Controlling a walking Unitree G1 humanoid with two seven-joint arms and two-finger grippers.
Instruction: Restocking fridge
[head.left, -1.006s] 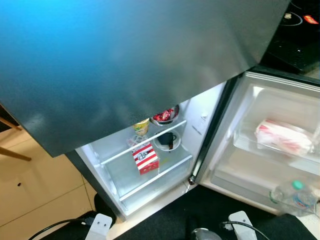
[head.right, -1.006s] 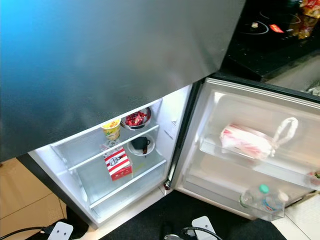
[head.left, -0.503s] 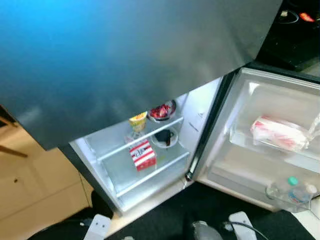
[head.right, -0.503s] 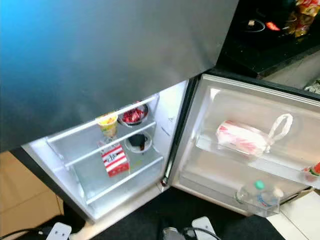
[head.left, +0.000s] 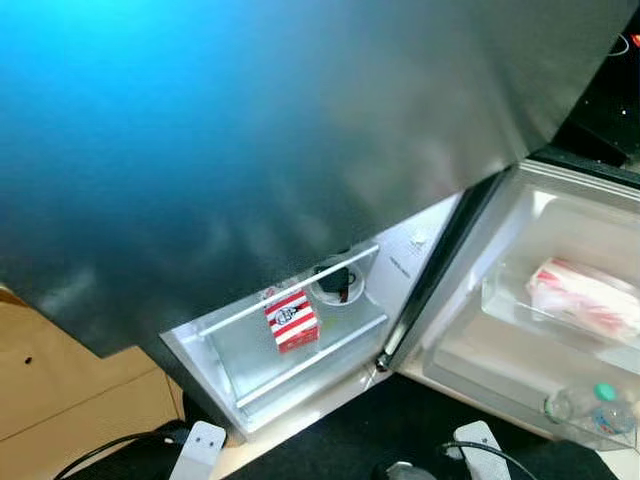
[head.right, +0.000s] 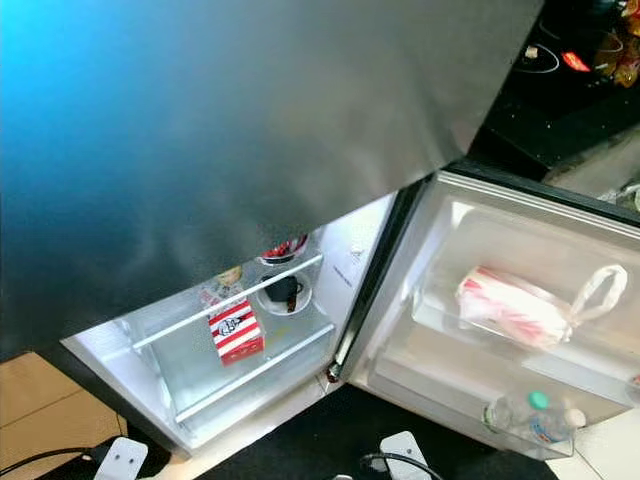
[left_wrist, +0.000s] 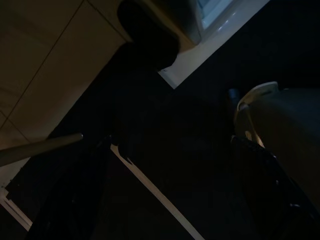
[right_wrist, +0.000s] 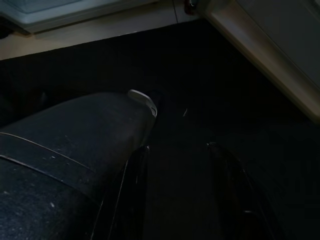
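Left eye view: the dark upper fridge door spans most of the field; below it the lit lower compartment is open, with a red-and-white striped box standing on a glass shelf and a white bowl holding something dark just behind it. The lower door stands swung open on the robot's right, carrying a red-and-white bag in its upper bin and a clear bottle with a green cap in its lower bin. Right eye view: the same scene, with a yellow cup and a bowl of red contents partly visible on the higher shelf, and a dark worktop beyond the door. Left wrist view: very dark; the left gripper hangs low over a black floor mat beside pale floor tiles, its jaws standing spread. Right wrist view: the right gripper hangs over the same mat beside the robot's dark leg, jaws spread and holding nothing; the open door's lower edge lies ahead.
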